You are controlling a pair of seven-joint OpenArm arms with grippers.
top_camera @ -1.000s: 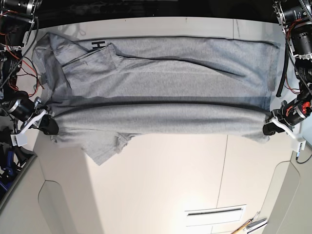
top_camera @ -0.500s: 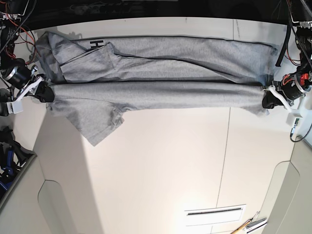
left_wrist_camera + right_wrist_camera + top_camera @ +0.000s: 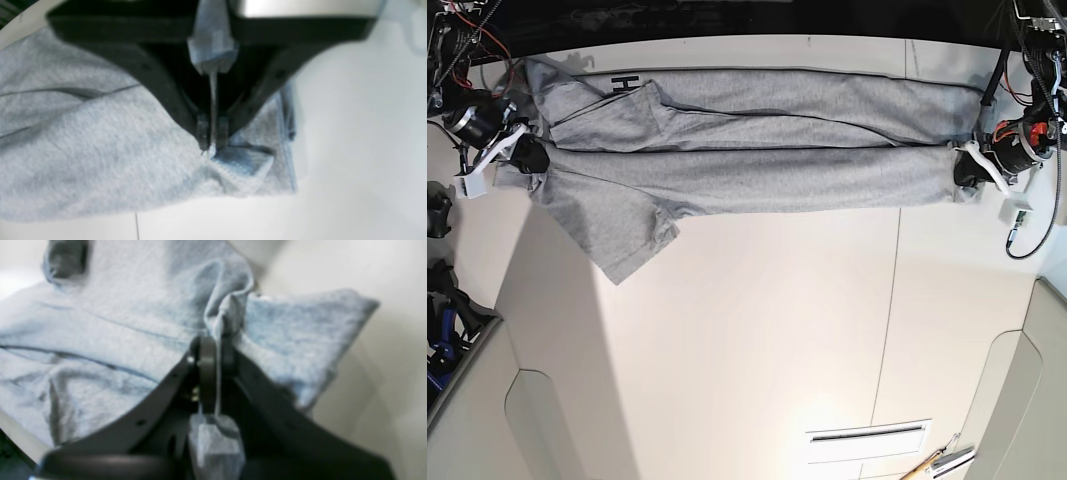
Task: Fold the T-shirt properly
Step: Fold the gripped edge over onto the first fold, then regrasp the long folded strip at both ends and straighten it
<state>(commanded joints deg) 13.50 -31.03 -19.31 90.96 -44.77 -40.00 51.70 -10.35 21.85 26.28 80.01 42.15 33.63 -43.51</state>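
T-shirt lies stretched along far tabletop edge. Left end effector and right end effector each pinch a fold end. Suggest: keep fabric taut, lower both ends evenly, align edges before release.

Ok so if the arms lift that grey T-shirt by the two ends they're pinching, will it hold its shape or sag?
Probably sag: the T-shirt already lies in soft folds and creases, so it looks floppy. It seems light, since the left gripper and right gripper each hold it by a thin pinch of fabric. The loose sleeve spread on the table would likely dangle.
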